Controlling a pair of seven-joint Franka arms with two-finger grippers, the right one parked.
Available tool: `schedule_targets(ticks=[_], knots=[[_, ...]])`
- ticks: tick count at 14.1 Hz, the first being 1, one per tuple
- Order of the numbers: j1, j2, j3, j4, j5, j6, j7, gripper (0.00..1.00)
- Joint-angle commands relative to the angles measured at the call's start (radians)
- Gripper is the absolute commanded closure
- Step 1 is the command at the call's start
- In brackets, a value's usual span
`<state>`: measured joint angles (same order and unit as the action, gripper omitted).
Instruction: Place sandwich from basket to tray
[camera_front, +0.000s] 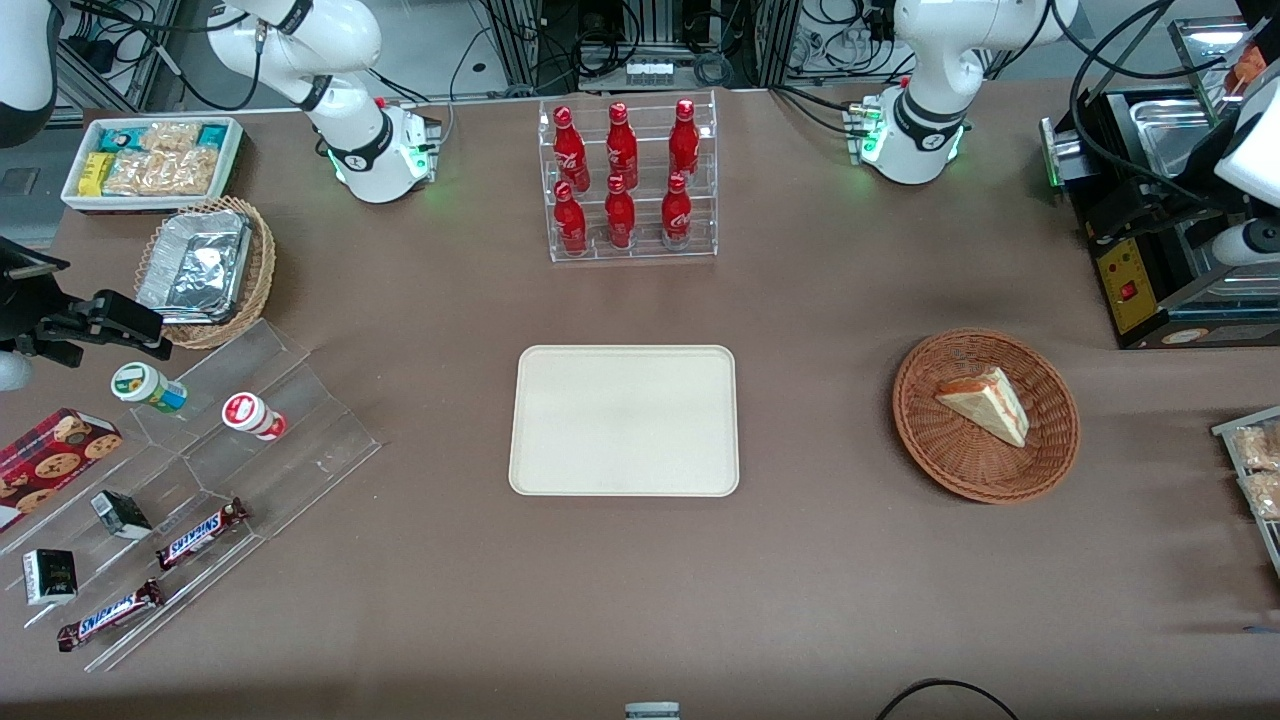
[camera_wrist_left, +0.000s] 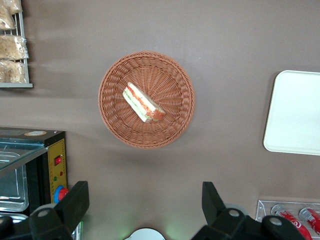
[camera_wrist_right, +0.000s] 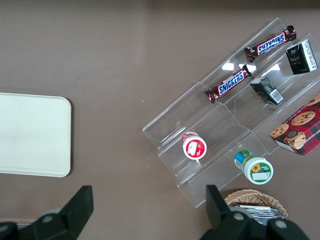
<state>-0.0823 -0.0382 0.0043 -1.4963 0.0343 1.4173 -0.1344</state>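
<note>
The sandwich (camera_front: 986, 402) lies in the round reddish-brown basket (camera_front: 960, 465), tipped on its side with the red, orange and green filling edge showing along one long face. The basket sits on the brown table (camera_front: 820, 560) toward the working arm's end. The cream tray (camera_front: 624, 420) lies flat in the middle of the table, well apart from the basket, with bare tabletop between the two.

The left arm's gripper (camera_wrist_left: 145, 202) hangs high above the table, over the strip between the basket and the arm's base, farther from the front camera than the basket. Its two fingers (camera_wrist_left: 75, 202) are spread wide and hold nothing; the wrist view looks down between them at the basket and sandwich.

Beside the basket, toward the working arm's end and farther from the front camera, stands a black sealing machine (camera_front: 1150, 240) with a yellow panel. A wire rack of snack packets (camera_front: 1255, 465) sits at the table edge, near the basket. Farther from the front camera than the tray stands a clear rack of red bottles (camera_front: 628, 180). Toward the parked arm's end are a clear stepped display (camera_front: 230, 440) with candy bars and small cups, a tan wicker basket with foil containers (camera_front: 205, 268), and a white bin of snacks (camera_front: 150, 160).
</note>
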Motion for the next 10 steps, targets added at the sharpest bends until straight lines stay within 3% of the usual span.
schedule_targets(ticks=[1,10], knots=[[-0.011,0.000,0.005,-0.008,0.010,-0.005,0.016,0.00],[0.007,0.027,0.011,-0.062,-0.019,0.029,0.019,0.00]])
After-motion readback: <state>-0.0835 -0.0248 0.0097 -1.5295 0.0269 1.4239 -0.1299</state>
